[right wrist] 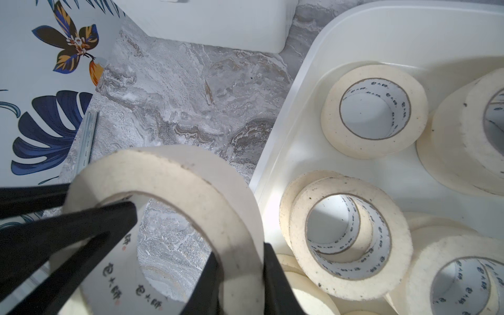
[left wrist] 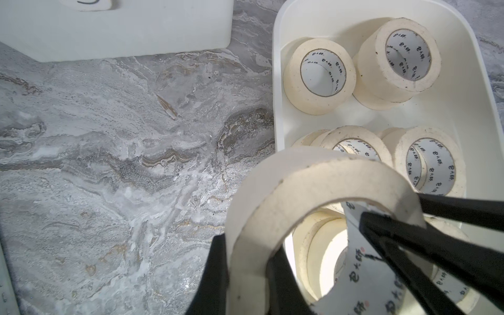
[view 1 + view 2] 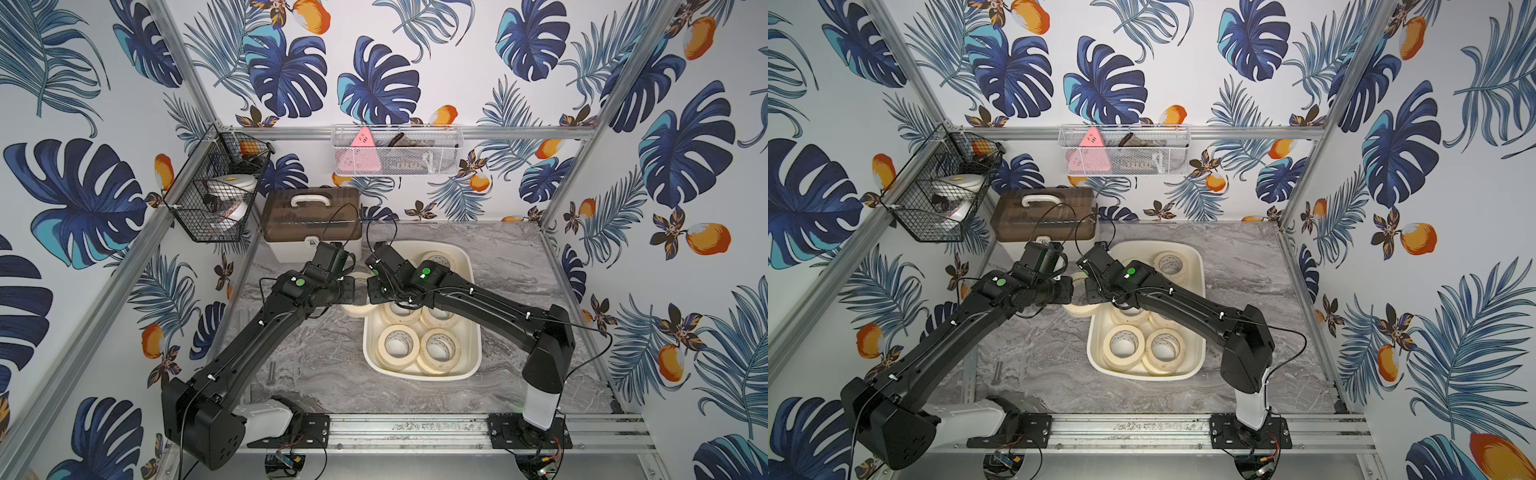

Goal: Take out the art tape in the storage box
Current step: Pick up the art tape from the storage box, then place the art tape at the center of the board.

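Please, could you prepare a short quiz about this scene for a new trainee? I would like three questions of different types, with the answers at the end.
1. True or false: the left claw and the right claw each hold a separate roll.
2. Where does the loose roll lie? A) on the table, beside the storage box; B) on the brown-lidded case; C) in the black wire basket.
3. In a few words: is the storage box empty?

Key
1. False: both are shut on one held roll, at opposite sides of its ring.
2. A.
3. No: several rolls lie flat inside, some stacked.
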`<state>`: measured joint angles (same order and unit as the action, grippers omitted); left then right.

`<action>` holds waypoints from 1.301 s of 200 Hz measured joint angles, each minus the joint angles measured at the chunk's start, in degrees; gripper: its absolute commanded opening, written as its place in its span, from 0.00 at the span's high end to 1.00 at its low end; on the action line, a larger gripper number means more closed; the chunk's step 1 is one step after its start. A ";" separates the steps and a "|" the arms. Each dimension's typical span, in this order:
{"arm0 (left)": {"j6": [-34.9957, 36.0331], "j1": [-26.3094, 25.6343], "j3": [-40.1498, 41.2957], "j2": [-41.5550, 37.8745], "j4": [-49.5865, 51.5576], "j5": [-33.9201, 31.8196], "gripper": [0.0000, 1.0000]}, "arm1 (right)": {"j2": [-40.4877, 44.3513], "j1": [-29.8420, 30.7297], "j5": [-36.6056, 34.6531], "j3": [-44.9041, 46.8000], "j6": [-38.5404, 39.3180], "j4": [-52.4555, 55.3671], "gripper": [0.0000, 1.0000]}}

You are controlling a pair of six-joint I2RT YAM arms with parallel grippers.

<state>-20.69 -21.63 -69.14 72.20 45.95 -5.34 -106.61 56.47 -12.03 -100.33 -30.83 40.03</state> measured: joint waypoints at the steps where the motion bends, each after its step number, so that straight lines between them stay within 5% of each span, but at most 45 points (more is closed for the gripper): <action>1: 0.00 0.02 0.00 -0.02 0.00 0.02 0.96 | 0.02 0.00 0.02 0.02 0.00 -0.04 0.70; 81: -5.68 2.93 -1.64 1.73 -3.65 1.01 1.00 | 9.03 -0.17 0.74 4.31 2.62 -1.81 0.33; 180: -17.03 7.69 -1.18 10.38 -13.51 -7.39 1.00 | 22.08 -9.51 -0.63 15.78 3.76 -1.77 0.32; 260: -18.49 10.10 3.48 18.05 -19.85 -10.99 1.00 | 26.01 -17.59 1.03 22.75 2.80 -1.68 0.33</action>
<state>-39.18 -11.53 -65.67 90.26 26.11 -16.34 -80.60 38.87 -11.00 -77.58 -28.03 38.35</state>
